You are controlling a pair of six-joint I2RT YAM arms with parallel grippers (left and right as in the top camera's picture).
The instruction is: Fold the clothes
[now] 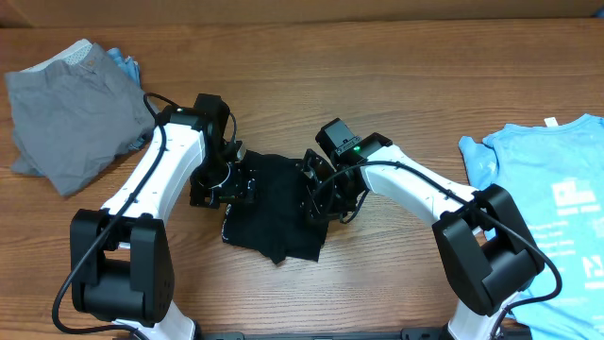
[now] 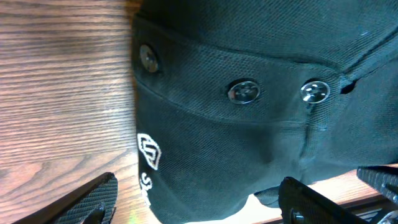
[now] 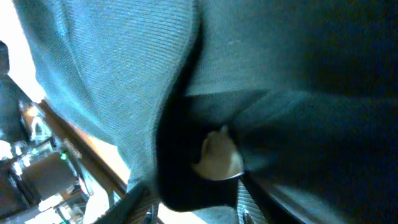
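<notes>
A black garment (image 1: 274, 203) lies crumpled in the middle of the table. In the left wrist view it (image 2: 249, 143) shows metal snaps and a white logo. My left gripper (image 1: 226, 184) is at its left edge, open, with the fingers (image 2: 199, 202) wide apart on either side of the cloth's hem. My right gripper (image 1: 321, 200) is at the garment's right side. In the right wrist view its fingers (image 3: 193, 202) are closing on a thick fold of the black cloth (image 3: 280, 74), which fills the frame.
A grey garment (image 1: 71, 104) lies bunched at the back left with a bit of blue cloth (image 1: 123, 64) behind it. A light blue printed T-shirt (image 1: 557, 189) lies at the right edge. The table (image 1: 377, 76) is brown wood.
</notes>
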